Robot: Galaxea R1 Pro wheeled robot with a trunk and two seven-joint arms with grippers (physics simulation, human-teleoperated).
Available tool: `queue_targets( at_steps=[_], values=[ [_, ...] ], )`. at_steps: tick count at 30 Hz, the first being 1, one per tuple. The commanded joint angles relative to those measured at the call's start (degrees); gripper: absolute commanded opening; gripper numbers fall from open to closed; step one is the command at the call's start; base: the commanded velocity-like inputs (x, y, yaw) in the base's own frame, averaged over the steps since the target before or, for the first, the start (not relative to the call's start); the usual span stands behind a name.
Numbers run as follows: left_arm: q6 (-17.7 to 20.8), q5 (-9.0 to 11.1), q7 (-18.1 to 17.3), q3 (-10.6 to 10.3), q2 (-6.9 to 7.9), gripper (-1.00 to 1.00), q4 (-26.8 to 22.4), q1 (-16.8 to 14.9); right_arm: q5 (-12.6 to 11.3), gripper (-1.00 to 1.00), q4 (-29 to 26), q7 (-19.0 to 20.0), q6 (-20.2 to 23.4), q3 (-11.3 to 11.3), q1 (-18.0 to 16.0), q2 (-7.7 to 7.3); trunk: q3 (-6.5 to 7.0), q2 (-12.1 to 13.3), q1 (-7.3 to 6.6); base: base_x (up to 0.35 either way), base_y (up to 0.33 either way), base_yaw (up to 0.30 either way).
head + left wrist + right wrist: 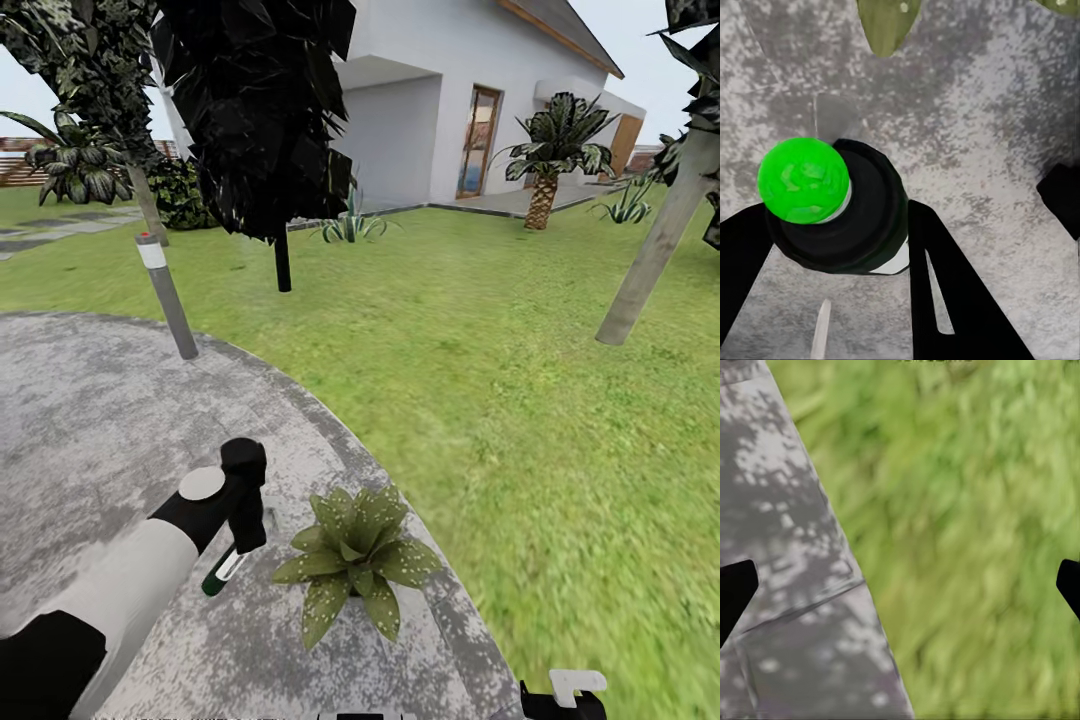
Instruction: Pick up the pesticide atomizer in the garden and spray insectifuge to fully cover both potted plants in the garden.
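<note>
Left gripper (238, 535): closed around pesticide atomizer (222, 572), held tilted with dark green end lowest, above grey paved patio (90, 420), just beside speckled potted plant (352, 555). Right gripper (900, 585): fingertips spread wide apart at frame edges, empty, over patio edge and lawn (520, 370). Background: white house (470, 90), palm tree (545, 150), bollard light (167, 295).

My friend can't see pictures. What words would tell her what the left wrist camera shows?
The left gripper is shut on a small black pesticide atomizer with a round bright green end, seen end-on above the mottled grey paved patio. A pointed green leaf tip of a potted plant pokes in at one edge.
</note>
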Motion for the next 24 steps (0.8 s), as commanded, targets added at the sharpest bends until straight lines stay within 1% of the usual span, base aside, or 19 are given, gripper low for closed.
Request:
queue_targets(
  at_steps=[1, 5, 7, 9, 13, 16, 18, 19, 20, 21, 24],
  values=[
    [0.6, -0.4, -0.5, -0.2, -0.57, -1.0, -0.1, -0.1, -0.6, 1.0, 0.0, -0.1, -0.2, 0.5, 0.0, 0.01, -0.05, 0.0, -0.01, 0.0, 0.0, 0.213],
    [0.7, -0.4, -0.5, -0.1, -2.08, -1.0, 0.5, -0.1, -0.6, 1.0, 0.0, -0.1, -0.2, 0.5, 0.0, 0.03, -0.05, 0.0, -0.01, 0.0, 0.0, 0.253],
    [0.7, -0.4, -0.5, -0.2, -2.48, -1.0, 0.6, -0.1, -0.6, 1.0, 0.0, -0.1, -0.2, 0.5, 0.0, 0.01, -0.05, 0.0, -0.01, 0.0, 0.0, 0.143],
    [0.7, -0.4, -0.5, -0.2, -2.72, -1.0, 0.6, -0.5, -0.6, 1.0, 0.0, -0.1, -0.2, 0.5, 0.0, -0.07, -0.05, 0.0, -0.01, 0.025, 0.0, 0.054],
    [0.9, -0.5, -0.5, -0.1, -2.83, -1.0, 0.5, -1.3, -0.5, 1.0, 0.0, -0.1, -0.3, 0.5, 0.0, -0.28, -0.05, 0.0, -0.01, 0.254, 0.0, 0.008],
    [0.9, -0.5, -0.5, -0.2, -2.84, -1.0, 0.3, -1.4, -0.5, 1.0, 0.1, -0.1, -0.3, 0.5, 0.0, -0.39, -0.05, 0.0, -0.01, 0.093, 0.0, 0.001],
    [0.9, -1.1, -0.5, -0.3, -2.81, -1.0, 0.1, -1.4, -0.5, 1.0, 0.1, -0.1, -0.3, 0.5, 0.0, -0.41, -0.05, 0.0, -0.01, 0.014, 0.0, 0.0],
    [0.9, -1.7, -0.5, -0.3, -2.82, -1.0, 0.1, -1.4, -0.5, 1.0, 0.1, -0.1, -0.3, 0.5, 0.0, -0.41, -0.05, 0.0, -0.01, 0.007, 0.0, 0.0],
    [0.8, -3.1, -0.5, -0.2, -2.83, -1.0, 0.2, -1.3, -0.5, 1.0, 0.1, -0.1, -0.3, 0.5, 0.0, -0.41, -0.05, 0.0, -0.01, 0.003, 0.0, 0.0],
    [0.8, -4.1, -0.5, -0.2, -2.84, -1.0, 0.3, -1.1, -0.5, 1.0, 0.1, -0.1, -0.3, 0.5, 0.0, -0.41, -0.05, 0.0, -0.01, 0.001, 0.0, 0.0],
    [0.9, -4.9, -0.5, -0.2, -2.9, -1.0, 0.3, -1.2, -0.5, 1.0, 0.1, -0.1, -0.3, 0.5, 0.0, -0.41, -0.05, 0.0, -0.01, 0.004, 0.0, 0.0]
  ],
)
